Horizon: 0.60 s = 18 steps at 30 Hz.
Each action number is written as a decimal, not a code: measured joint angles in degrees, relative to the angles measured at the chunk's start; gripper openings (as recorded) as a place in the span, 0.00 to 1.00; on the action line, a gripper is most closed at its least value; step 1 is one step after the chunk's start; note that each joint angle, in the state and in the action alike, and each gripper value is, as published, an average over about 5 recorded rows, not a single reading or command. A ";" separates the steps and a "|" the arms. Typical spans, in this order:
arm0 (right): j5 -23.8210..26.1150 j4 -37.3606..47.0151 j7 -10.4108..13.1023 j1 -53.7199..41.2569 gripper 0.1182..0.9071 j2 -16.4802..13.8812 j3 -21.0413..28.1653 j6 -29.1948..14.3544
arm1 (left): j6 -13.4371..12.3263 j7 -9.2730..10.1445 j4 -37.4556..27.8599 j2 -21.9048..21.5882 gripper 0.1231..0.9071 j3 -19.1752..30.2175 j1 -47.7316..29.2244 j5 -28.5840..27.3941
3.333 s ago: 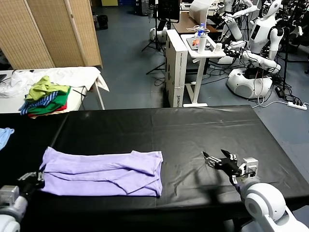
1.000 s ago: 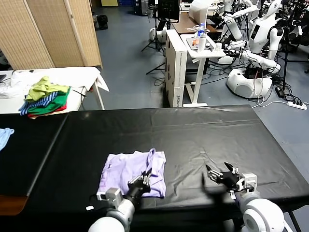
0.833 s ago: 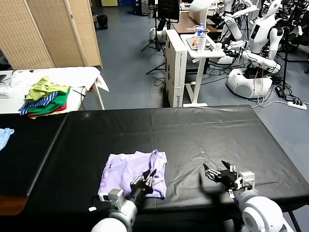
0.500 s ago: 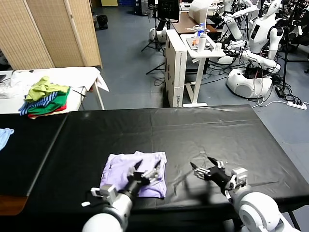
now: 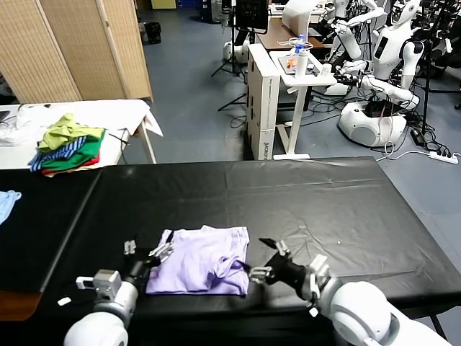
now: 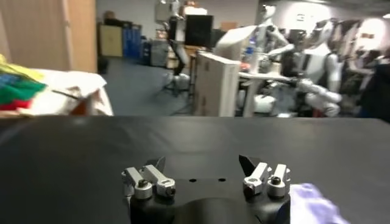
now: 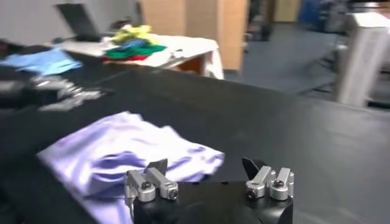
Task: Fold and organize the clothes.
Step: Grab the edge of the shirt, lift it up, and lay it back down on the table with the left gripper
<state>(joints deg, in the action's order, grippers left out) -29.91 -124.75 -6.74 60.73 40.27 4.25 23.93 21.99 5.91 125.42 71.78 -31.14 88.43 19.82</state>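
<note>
The clothes, one lavender T-shirt (image 5: 198,268), lie folded into a compact rectangle on the black table (image 5: 324,202), near its front edge. My left gripper (image 5: 148,254) stands open at the shirt's left edge, holding nothing. In the left wrist view, the left gripper (image 6: 203,164) has bare table between its fingers and a corner of the shirt (image 6: 311,206) to one side. My right gripper (image 5: 268,261) is open just off the shirt's right edge. The right wrist view shows the right gripper (image 7: 205,165) open and the shirt (image 7: 122,152) just beyond it.
A pile of green, yellow, striped and red garments (image 5: 68,144) sits on a white side table at the far left. A light blue cloth (image 5: 6,202) lies at the black table's left end. A white cart (image 5: 302,72) and other robots stand behind.
The long shirt has been folded over into a compact rectangle. My left gripper opened, let go of it and drew back to its left edge. My right gripper moved left to the shirt's right edge.
</note>
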 joint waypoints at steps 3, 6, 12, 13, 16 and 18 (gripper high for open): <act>5.08 0.39 -2.73 -3.89 1.00 -1.23 4.96 -2.21 | 0.06 0.02 -0.17 0.10 1.00 -0.82 0.25 -0.21; 9.55 0.66 -4.43 -7.41 1.00 -1.87 9.38 -3.96 | 0.09 0.02 -0.21 0.33 1.00 -1.32 0.55 -0.40; 16.92 1.98 -4.99 -11.47 1.00 -1.48 15.22 -6.99 | 0.09 0.02 -0.24 0.68 1.00 -1.93 1.05 -0.72; 17.94 2.28 -5.05 -11.84 1.00 -1.30 15.86 -7.38 | 0.09 0.02 -0.26 0.69 1.00 -2.00 1.06 -0.75; 20.49 3.21 -5.18 -12.58 0.96 -0.73 17.37 -8.25 | 0.06 0.03 -0.34 0.68 1.00 -2.12 1.10 -0.84; 21.79 3.84 -5.16 -12.81 0.90 -0.35 18.04 -8.73 | 0.02 0.04 -0.45 0.72 1.00 -2.14 1.12 -0.97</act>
<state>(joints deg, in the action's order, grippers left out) -8.12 -120.91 -11.90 47.92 39.92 22.29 15.20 22.01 5.95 124.97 72.51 -33.28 89.55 18.85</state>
